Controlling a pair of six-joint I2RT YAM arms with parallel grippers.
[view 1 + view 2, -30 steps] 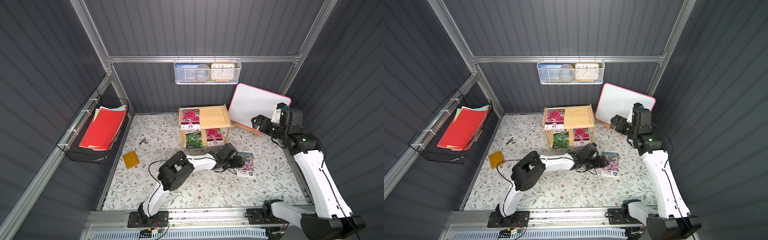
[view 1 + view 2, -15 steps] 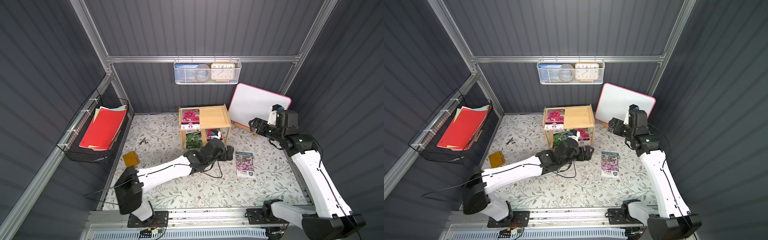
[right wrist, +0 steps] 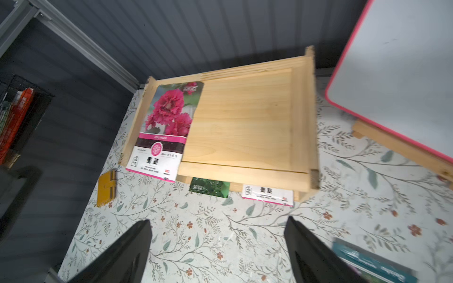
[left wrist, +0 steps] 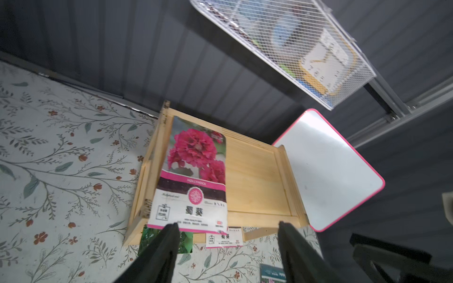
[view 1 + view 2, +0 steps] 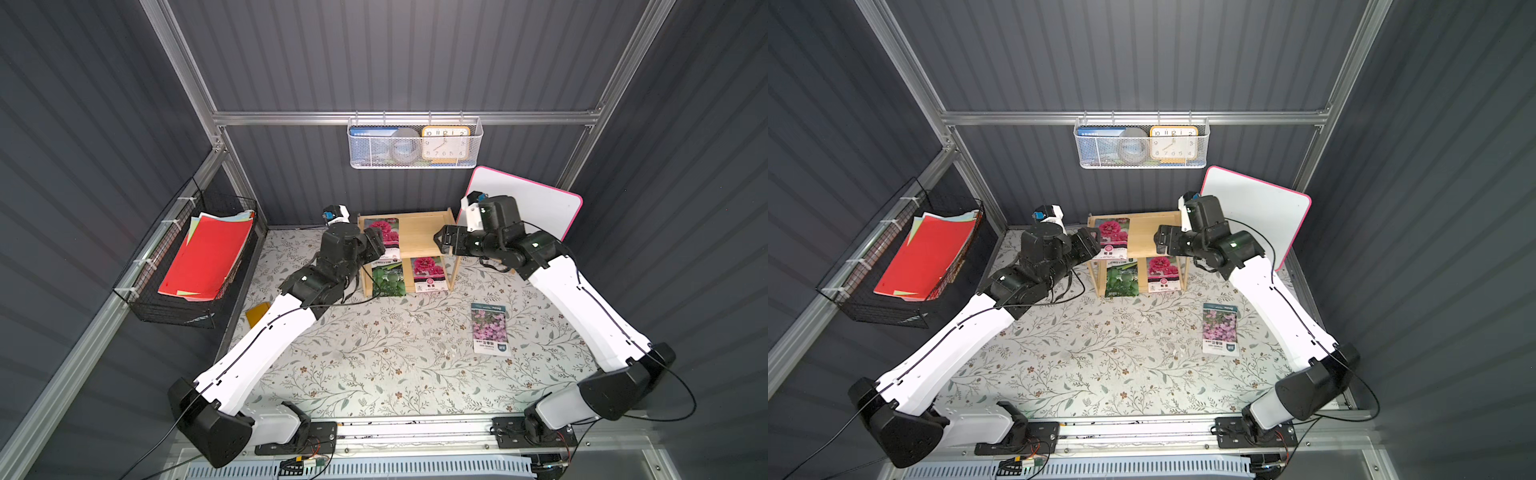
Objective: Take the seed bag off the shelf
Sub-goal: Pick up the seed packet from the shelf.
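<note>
While our left claw (image 4: pixel 225 227) hangs with its fingers spread apart and nothing between them, the pink-flowered seed bag (image 4: pixel 193 176) lies just ahead of it on the top board of the shelf (image 4: pixel 259 176), its near edge overhanging beside one fingertip. Our right claw (image 3: pixel 218 223) is likewise spread and empty, with the shelf ahead of it.

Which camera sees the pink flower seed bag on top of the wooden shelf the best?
The left wrist view: the pink flower seed bag fills the middle, big, with its label readable, lying flat on the shelf top. The right wrist view shows it whole but smaller. Both top views show it tiny.
</note>
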